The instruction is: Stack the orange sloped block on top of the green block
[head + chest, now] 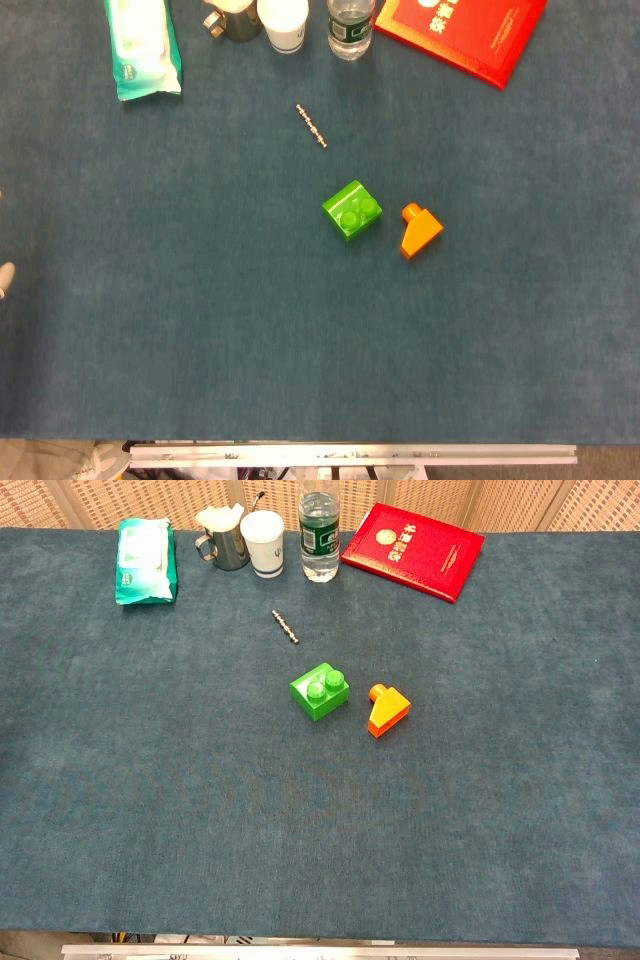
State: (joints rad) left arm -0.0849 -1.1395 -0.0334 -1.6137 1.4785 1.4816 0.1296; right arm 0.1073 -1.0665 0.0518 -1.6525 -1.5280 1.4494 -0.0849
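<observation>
The green block sits studs-up near the middle of the blue cloth. The orange sloped block lies just to its right, a small gap apart, with its single stud toward the green block. Nothing touches either block. A pale rounded tip pokes in at the left edge of the head view; it looks like a finger of my left hand, too little of it showing to read its pose. My right hand appears in neither view.
Along the far edge stand a green wipes pack, a metal cup, a white paper cup, a water bottle and a red booklet. A thin metal rod lies behind the blocks.
</observation>
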